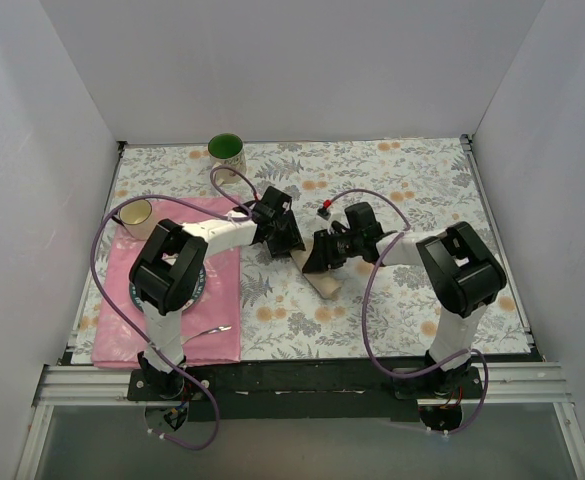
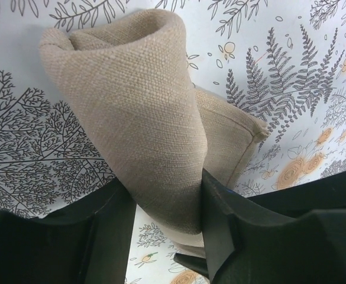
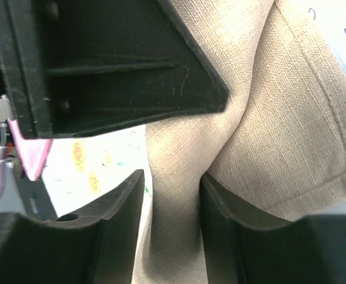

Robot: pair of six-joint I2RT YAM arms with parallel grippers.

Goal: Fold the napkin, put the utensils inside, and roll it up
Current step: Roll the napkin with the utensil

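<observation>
Gripping, left: left fingers sat at a middling gap, pressed on both sides of the napkin. Cloth filled the whole gap, so they were holding it.
Gripping, right: right fingers were narrowish too. A fold of napkin ran between them, with a gap by the left one, so not holding.
Napkin shape: bunched into a loose cone. The narrow end was between the left fingers and the wide open end pointed away from them. A flat hemmed layer lay just behind the roll.
Napkin place: between the two sets of fingers, on the floral tablecloth. One tan corner poked out on the near side of the right fingers.
Why held so: my read was only the left gripping the bundle, to stop the roll springing open while it got turned or re-gripped.
Utensil: one slim silver utensil lay on the pink placemat, well apart from both sets of fingers, down by the left arm's base. Whether any cutlery was inside the roll, couldn't tell.
Stage: looked like the rolling step. Judged not finished, since that utensil was outside the cloth.
Risk: soft cloth, loose roll. Likely to flop open if the left side let go.
Extras: green mug and a second cup, both far from the fingers and untouched.
</observation>
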